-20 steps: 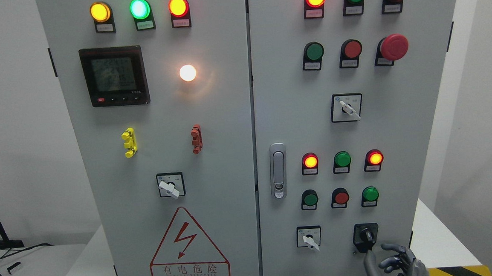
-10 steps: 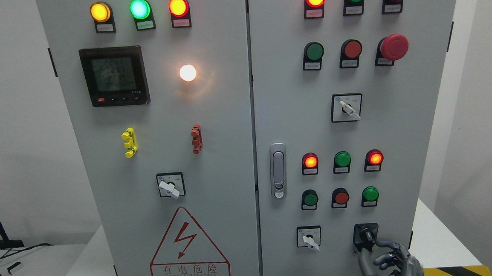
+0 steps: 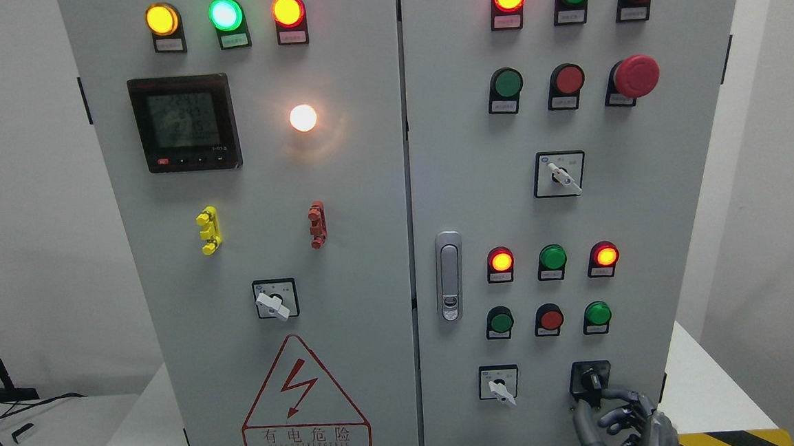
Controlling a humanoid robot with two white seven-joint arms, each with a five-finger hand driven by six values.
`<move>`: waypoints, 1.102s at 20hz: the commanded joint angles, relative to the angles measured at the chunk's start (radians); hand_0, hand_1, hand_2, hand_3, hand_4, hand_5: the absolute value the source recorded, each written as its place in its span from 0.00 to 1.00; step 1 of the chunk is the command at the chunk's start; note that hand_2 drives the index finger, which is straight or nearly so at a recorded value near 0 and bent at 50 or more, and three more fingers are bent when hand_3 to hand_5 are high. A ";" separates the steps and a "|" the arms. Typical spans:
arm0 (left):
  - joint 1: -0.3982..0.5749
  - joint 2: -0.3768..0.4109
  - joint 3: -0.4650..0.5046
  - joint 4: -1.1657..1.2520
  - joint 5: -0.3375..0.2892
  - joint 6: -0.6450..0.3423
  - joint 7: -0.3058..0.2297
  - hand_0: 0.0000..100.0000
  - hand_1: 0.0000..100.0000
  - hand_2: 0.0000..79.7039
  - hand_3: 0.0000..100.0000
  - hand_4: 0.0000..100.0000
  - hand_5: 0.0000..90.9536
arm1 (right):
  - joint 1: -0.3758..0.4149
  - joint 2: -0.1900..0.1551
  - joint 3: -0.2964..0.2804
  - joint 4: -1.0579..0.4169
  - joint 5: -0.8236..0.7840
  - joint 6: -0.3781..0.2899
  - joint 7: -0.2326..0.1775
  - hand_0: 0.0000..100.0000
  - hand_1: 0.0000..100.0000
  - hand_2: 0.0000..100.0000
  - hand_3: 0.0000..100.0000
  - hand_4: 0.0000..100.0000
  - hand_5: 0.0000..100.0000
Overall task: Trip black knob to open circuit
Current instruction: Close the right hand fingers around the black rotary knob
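Note:
The black knob [image 3: 592,379] sits on its black square plate at the lower right of the grey cabinet's right door [image 3: 463,177], with its handle tilted up to the left. My right hand [image 3: 598,407] comes up from the bottom edge right below it. The thumb [image 3: 580,422] stands up at the plate's lower left, and the index finger [image 3: 614,394] arches toward the plate's lower right corner. The other fingers are loosely curled, and nothing is held. The hand is open and its tips reach the plate's lower edge, not the knob's handle. My left arm does not show.
A white selector switch [image 3: 498,383] is just left of the knob. Green and red push buttons [image 3: 550,319] and lit lamps [image 3: 553,257] sit above it, and a door latch [image 3: 449,275] is mid-panel. The white table [image 3: 703,383] and its hazard-striped edge [image 3: 734,440] lie at the lower right.
My right hand has moved up and to the left, from beside the plate's lower right to right under the knob. Its index finger has closed in on the plate. The knob's handle has not visibly turned.

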State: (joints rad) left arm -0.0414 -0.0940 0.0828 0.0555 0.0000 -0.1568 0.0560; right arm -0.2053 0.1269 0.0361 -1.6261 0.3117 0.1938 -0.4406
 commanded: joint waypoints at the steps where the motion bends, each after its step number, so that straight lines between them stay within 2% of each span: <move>1: 0.000 -0.001 0.000 0.000 -0.031 0.000 -0.001 0.12 0.39 0.00 0.00 0.00 0.00 | -0.006 0.000 0.005 0.003 0.001 0.002 0.003 0.31 0.77 0.46 0.76 0.79 0.92; 15: 0.000 -0.001 0.000 0.001 -0.031 0.000 -0.001 0.12 0.39 0.00 0.00 0.00 0.00 | -0.008 0.000 0.004 0.003 0.001 0.013 0.003 0.29 0.75 0.49 0.78 0.80 0.92; 22: 0.000 -0.001 0.000 0.000 -0.031 0.000 -0.001 0.12 0.39 0.00 0.00 0.00 0.00 | -0.019 0.000 0.004 0.009 0.001 0.013 0.003 0.31 0.74 0.50 0.78 0.80 0.92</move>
State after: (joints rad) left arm -0.0414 -0.0940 0.0828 0.0556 0.0000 -0.1568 0.0560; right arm -0.2173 0.1272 0.0392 -1.6215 0.3129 0.2083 -0.4379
